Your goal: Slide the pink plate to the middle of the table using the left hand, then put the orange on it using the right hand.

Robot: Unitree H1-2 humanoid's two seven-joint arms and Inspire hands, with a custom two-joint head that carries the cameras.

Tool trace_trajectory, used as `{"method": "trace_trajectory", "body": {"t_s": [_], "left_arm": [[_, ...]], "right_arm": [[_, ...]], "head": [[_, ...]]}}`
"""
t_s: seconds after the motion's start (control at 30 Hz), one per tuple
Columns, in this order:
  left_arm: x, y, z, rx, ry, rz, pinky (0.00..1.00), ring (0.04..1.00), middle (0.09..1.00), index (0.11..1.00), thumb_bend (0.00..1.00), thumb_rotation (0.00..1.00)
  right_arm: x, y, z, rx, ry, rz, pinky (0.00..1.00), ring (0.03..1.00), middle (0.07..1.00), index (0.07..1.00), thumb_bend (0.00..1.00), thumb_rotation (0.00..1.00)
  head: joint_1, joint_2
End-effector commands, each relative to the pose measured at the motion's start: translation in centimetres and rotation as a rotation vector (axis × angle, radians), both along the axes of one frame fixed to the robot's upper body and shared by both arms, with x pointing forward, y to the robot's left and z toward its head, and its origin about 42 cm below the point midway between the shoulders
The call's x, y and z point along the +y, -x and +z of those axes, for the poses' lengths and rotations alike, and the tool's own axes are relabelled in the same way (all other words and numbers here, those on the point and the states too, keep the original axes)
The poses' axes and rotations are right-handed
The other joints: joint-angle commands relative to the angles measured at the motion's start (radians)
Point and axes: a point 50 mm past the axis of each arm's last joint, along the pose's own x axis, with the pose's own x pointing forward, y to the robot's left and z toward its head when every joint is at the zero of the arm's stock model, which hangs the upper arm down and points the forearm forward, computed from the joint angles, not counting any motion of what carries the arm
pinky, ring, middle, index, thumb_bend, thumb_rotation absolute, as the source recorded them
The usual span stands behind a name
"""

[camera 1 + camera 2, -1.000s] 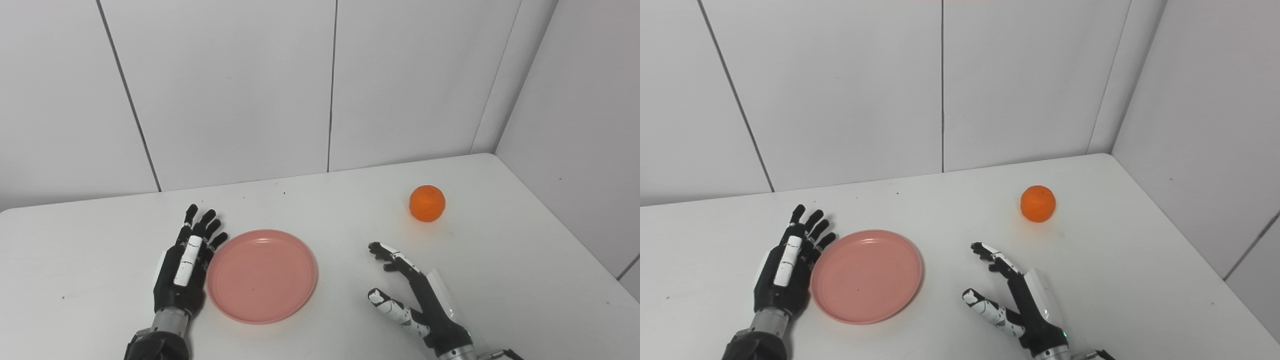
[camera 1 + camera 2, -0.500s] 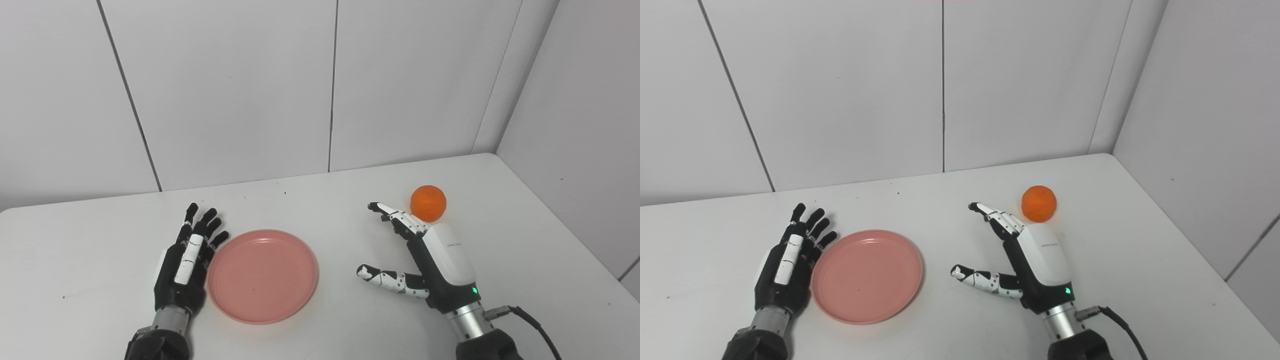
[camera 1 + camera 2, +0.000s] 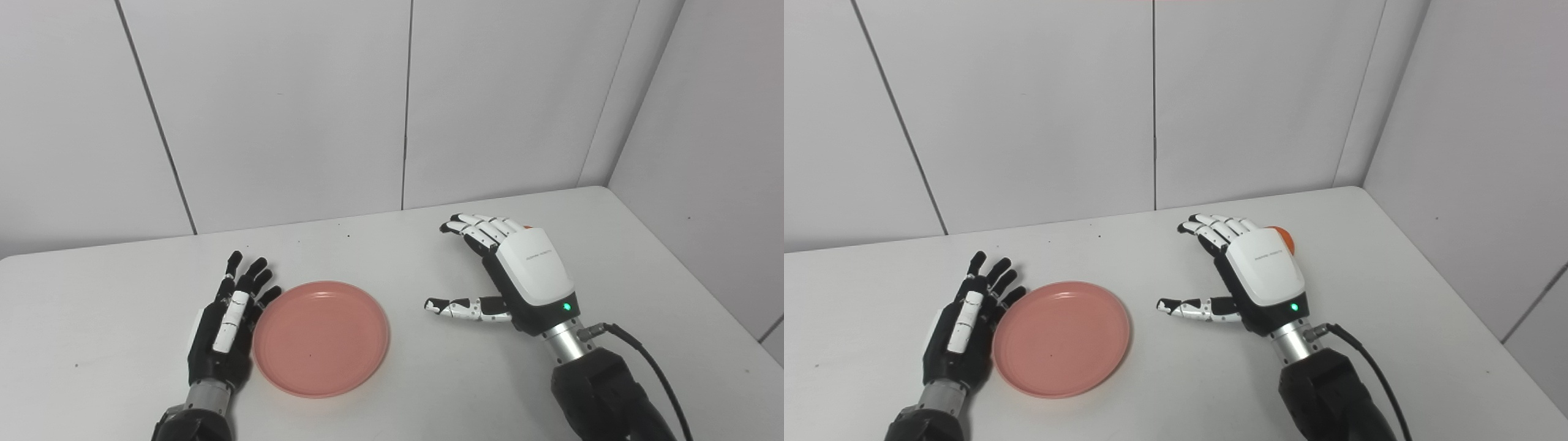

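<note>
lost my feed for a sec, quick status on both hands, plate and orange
Left hand open, flat beside pink plate. Right hand open, raised in front of orange, which is mostly hidden, no grasp seen. Plate bare, path to it unobstructed.

White table (image 3: 429, 392) set in a corner of seemingly seamed white wall panels (image 3: 275, 110).

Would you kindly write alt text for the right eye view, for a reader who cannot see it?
The robot's right hand, fingers spread, reaches over an orange that it mostly hides, on a white table. At the left, the open left hand lies flat against the edge of an empty pink plate.
</note>
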Motion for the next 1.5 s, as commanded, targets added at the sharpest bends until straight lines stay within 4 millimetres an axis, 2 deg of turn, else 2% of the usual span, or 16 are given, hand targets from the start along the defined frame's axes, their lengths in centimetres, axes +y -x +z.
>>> {"method": "trace_trajectory", "body": {"t_s": [0.0,0.1,0.33,0.47,0.73,1.0,1.2,1.3,1.47], "left_arm": [[0.2,1.7,-2.9,0.127,-0.014,-0.020,0.85,0.917,0.882,0.998,0.82,0.57],[0.0,1.7,-2.9,0.127,-0.016,-0.023,0.85,0.917,0.880,0.995,0.83,0.58],[0.0,1.8,-2.9,0.127,-0.022,-0.033,0.86,0.916,0.869,1.000,0.85,0.58],[-0.1,1.9,-2.9,0.126,-0.028,-0.037,0.86,0.917,0.877,1.000,0.83,0.58],[0.0,1.9,-2.9,0.127,-0.023,-0.037,0.86,0.912,0.867,1.000,0.84,0.57],[-0.1,1.9,-2.9,0.127,-0.025,-0.037,0.85,0.915,0.872,1.000,0.83,0.58],[-0.1,2.0,-2.9,0.129,-0.024,-0.041,0.85,0.908,0.867,1.000,0.83,0.58],[-0.3,2.1,-2.8,0.128,-0.020,-0.044,0.86,0.909,0.866,1.000,0.83,0.57],[-0.4,2.2,-2.9,0.128,-0.015,-0.043,0.85,0.908,0.858,1.000,0.83,0.57]], "right_arm": [[0.0,-1.4,2.1,-0.038,0.014,-0.033,0.76,0.785,0.796,0.801,0.79,0.98],[-0.1,-2.2,2.6,-0.049,0.044,-0.046,0.77,0.776,0.782,0.805,0.80,1.00],[-0.9,-4.1,3.5,-0.071,0.110,-0.089,0.84,0.787,0.770,0.753,0.81,1.00],[-1.7,-5.1,4.1,-0.054,0.120,-0.112,0.85,0.799,0.784,0.783,0.80,1.00],[-3.8,-7.6,5.0,-0.045,0.158,-0.166,0.80,0.790,0.792,0.803,0.81,1.00],[-5.8,-9.7,5.2,-0.002,0.142,-0.208,0.80,0.788,0.793,0.801,0.83,1.00],[-6.0,-10.5,5.2,0.052,0.048,-0.243,0.82,0.804,0.803,0.804,0.83,1.00],[-6.1,-10.9,5.1,0.071,0.049,-0.258,0.78,0.799,0.801,0.795,0.84,0.99],[-6.4,-11.6,5.0,0.111,0.068,-0.274,0.77,0.790,0.793,0.792,0.84,0.98]], "head": [[0.004,-0.002],[0.006,-0.004],[0.010,-0.005],[0.013,-0.004],[0.014,-0.005],[0.016,-0.005],[0.016,-0.001],[0.018,0.001],[0.021,-0.002]]}}
